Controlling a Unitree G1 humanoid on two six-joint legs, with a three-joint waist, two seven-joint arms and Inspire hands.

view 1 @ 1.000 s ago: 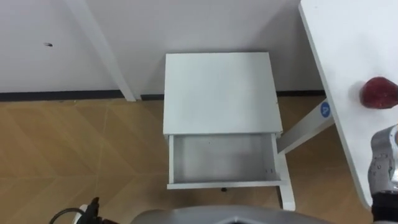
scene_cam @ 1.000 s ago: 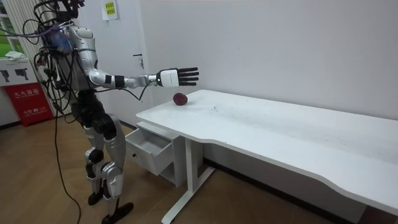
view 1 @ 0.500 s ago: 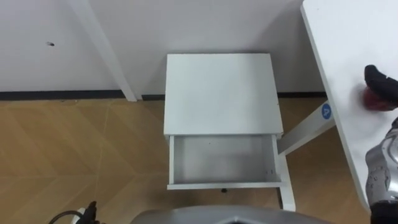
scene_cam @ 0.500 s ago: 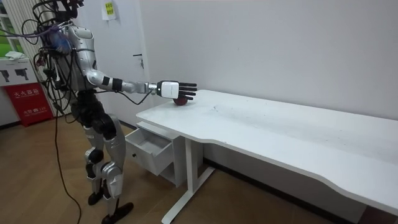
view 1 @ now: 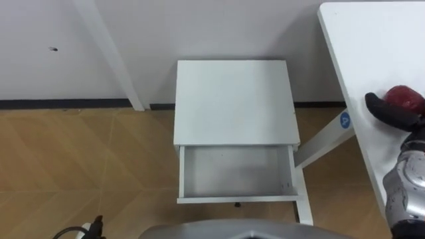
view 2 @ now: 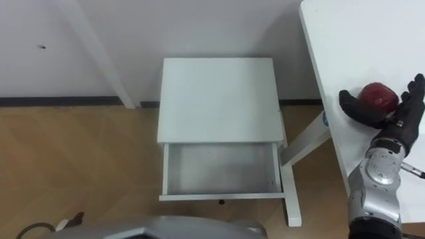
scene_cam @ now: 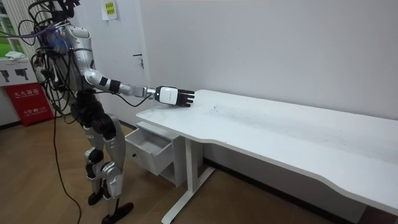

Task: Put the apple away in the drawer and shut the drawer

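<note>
**A:** Fingers (view 2: pixel 413 93) first: what is the right hand (view 2: pixel 397 123) doing?

**B:** They lie fairly straight along the far side of the apple (view 2: pixel 378 97), with the thumb (view 2: pixel 350 105) on its near side. They are spread about it and not closed round it. The apple sits on the white tabletop (view 2: pixel 358 40), near the edge.

**A:** And the drawer (view 2: pixel 222 195)?

**B:** It is pulled open below its white cabinet (view 2: pixel 218 99), well apart from the apple.

**A:** Is there any writing?

**B:** A round blue sticker (view 1: pixel 346 120) with a white mark is on the tabletop's leg (view 1: pixel 325 141). In the room view a small yellow-green sign (scene_cam: pixel 110 9) hangs high on the wall (scene_cam: pixel 280 43), and a red board (scene_cam: pixel 26 102) with white lettering stands behind the robot. All of it is too small to read.

**A:** What about the room?

**B:** It has a herringbone wood floor (view 2: pixel 80 159), a dark skirting (view 2: pixel 60 101) and a pale wall. The robot stands at the tabletop's end with its arm stretched over it.
</note>
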